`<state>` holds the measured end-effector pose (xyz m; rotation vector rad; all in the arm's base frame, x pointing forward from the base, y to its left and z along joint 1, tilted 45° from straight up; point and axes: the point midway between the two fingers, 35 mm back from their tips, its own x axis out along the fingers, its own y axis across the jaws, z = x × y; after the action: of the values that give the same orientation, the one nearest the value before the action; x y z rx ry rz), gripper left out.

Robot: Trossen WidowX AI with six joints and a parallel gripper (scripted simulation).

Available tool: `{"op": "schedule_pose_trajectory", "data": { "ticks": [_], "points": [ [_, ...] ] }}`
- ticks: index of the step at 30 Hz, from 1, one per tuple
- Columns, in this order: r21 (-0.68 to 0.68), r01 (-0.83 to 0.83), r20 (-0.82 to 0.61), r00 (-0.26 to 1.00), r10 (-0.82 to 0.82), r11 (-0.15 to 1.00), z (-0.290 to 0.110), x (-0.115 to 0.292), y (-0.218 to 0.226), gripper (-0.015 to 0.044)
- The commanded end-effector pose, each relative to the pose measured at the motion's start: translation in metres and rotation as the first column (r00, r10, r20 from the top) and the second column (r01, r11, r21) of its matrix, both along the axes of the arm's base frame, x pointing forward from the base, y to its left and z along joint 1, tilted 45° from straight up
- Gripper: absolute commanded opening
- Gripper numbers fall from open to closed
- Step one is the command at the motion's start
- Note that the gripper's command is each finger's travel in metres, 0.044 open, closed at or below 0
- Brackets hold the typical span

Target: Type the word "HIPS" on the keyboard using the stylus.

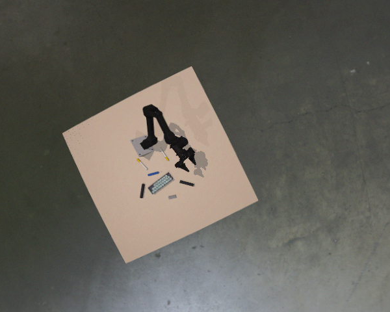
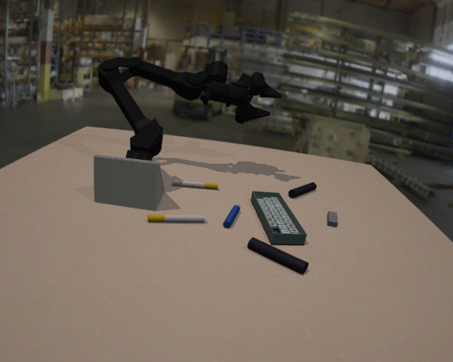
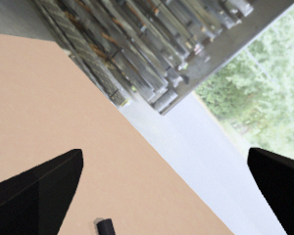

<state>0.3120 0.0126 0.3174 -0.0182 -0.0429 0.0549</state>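
The keyboard point(image 2: 278, 216), a dark green slab with pale keys, lies flat on the desk. The blue stylus point(image 2: 231, 216) lies flat just beside its long edge, apart.

Below the pincer point(image 2: 272, 103), a short black cylinder point(image 2: 302, 189) is lying nearest. A grey block point(image 2: 332, 218) and a long black cylinder point(image 2: 277, 255) are sitting farther out. Two white-and-yellow markers point(image 2: 195, 184) point(image 2: 176, 218) are lying behind it.

Arm point(image 2: 119, 91): matte black throughout, blocky links with rounded joint housings. Fingers point(image 2: 254, 112) black, tapering to wedge tips. Base point(image 2: 102, 167) a plain grey block beneath the arm. Markings, if any, unresolvable.
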Motion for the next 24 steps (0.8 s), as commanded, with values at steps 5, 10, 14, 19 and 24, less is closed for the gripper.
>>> {"op": "schedule_pose_trajectory", "data": {
  "ticks": [5,10,14,19,24],
  "points": [
    [-0.058,-0.018,-0.138,0.990,0.009,0.998,-0.029,0.020,-0.007,0.0309],
    [-0.083,-0.110,-0.461,0.885,0.060,0.990,-0.098,0.049,-0.022,0.0177],
    [-0.003,-0.189,-0.681,0.719,0.136,0.982,-0.153,0.056,-0.033,0.0072],
    [0.193,-0.230,-0.841,0.462,0.281,0.954,-0.211,0.048,-0.044,0.0000],
    [0.442,-0.175,-0.854,0.216,0.472,0.880,-0.252,0.031,-0.053,0.0000]
  ]
}}
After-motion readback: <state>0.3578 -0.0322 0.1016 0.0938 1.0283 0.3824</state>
